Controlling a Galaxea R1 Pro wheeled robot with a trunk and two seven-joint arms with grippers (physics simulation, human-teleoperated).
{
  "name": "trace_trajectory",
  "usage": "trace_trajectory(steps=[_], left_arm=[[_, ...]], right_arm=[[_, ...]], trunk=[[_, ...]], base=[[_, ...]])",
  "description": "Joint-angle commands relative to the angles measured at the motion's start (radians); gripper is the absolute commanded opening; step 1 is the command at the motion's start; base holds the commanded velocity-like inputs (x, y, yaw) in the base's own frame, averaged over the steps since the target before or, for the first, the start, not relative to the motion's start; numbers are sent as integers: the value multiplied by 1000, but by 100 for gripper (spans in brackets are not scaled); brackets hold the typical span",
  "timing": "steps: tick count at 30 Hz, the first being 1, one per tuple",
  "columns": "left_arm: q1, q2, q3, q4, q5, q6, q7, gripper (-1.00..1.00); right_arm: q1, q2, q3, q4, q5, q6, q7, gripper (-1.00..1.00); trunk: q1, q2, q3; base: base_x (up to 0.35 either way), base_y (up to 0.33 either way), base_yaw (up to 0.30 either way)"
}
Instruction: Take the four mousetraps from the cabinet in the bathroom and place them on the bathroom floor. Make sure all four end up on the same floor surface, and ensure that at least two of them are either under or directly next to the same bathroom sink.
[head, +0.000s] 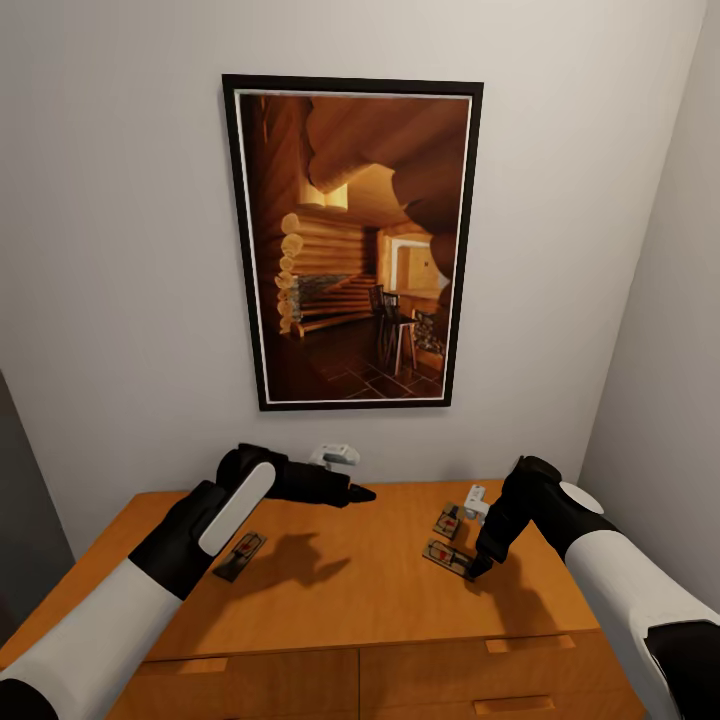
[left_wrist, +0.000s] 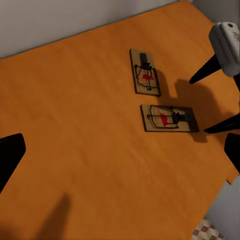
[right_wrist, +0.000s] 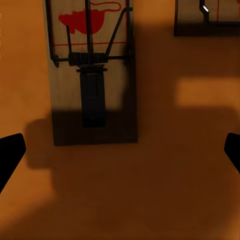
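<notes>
- White walls close in a narrow corner, with a framed picture (head: 352, 243) of a log-cabin interior hanging above the cabinet (head: 350, 590), whose orange-brown top carries the traps.
- Three mousetraps show on that top: one near the left side (head: 239, 556), beside the left forearm, and two on the right, a far one (head: 448, 520) and a near one (head: 447, 558).
- Right gripper (head: 482, 562) hangs just over the near right trap, fingers spread; in the right wrist view the dark fingertips (right_wrist: 10, 155) sit wide apart with the trap (right_wrist: 90, 70) lying ahead of them, off to one side of the gap.
- Left gripper (head: 350, 493) reaches toward the far edge, over bare wood; I cannot tell whether it is parted or closed.
- Judged step: grasping the near right trap. To do it well, the gripper should shift until the board lies between the fingers, then descend straight and close across the short sides of the wood, clear of the spring bar.
- Board is thin and flat, so the tips likely need to touch the cabinet top before closing; a shallow pinch could slip off.
- Neighbouring far trap (right_wrist: 207, 17) lies close, so a sideways sweep may nudge it.
</notes>
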Motion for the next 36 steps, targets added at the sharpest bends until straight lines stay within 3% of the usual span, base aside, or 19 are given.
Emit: trace_trajectory(steps=[1, 36], left_arm=[[-1, 1, -1, -4, -10, 2, -10, 100], [-1, 1, 0, -15, -8, 2, -10, 100]], right_arm=[[-1, -1, 4, -2, 1, 10, 5, 100], [-1, -1, 3, -2, -1, 8, 5, 100]], trunk=[[0, -1, -2], [0, -1, -2]], base=[[0, 0, 0], [0, 0, 0]])
